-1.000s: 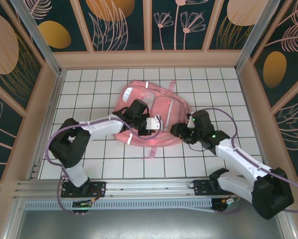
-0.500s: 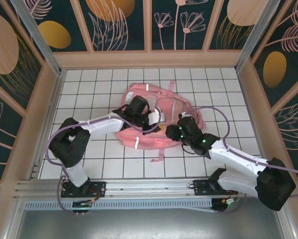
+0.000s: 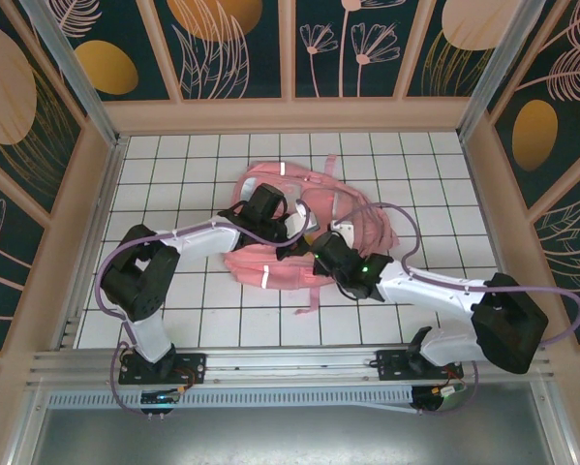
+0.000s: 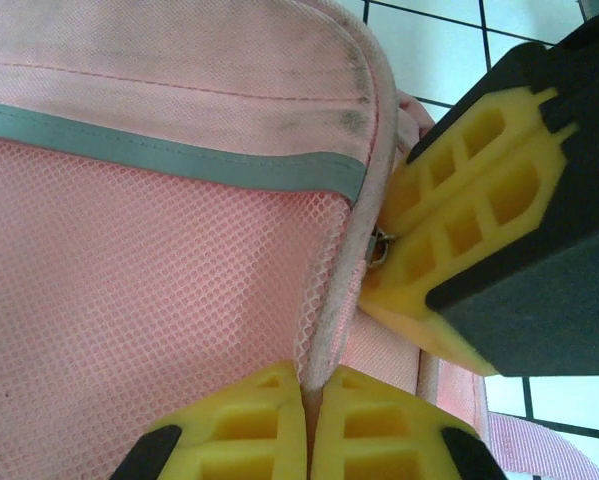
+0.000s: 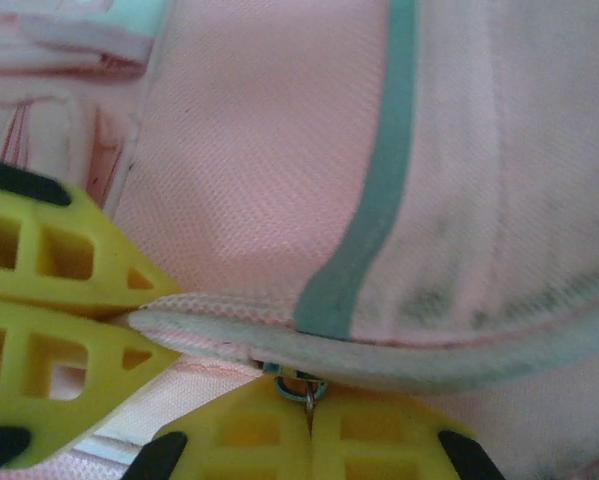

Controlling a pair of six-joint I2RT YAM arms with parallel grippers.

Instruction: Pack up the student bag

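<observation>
student bag [image 4: 159,280] rim between closed jaws

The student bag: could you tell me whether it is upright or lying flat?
Lying flat: the student bag is spread across the tiled table, its straps splayed alongside.

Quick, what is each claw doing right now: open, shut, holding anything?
Left gripper: closed, pinching the edge of the student bag.
Right gripper: closed on the bag's zip pull.
</observation>
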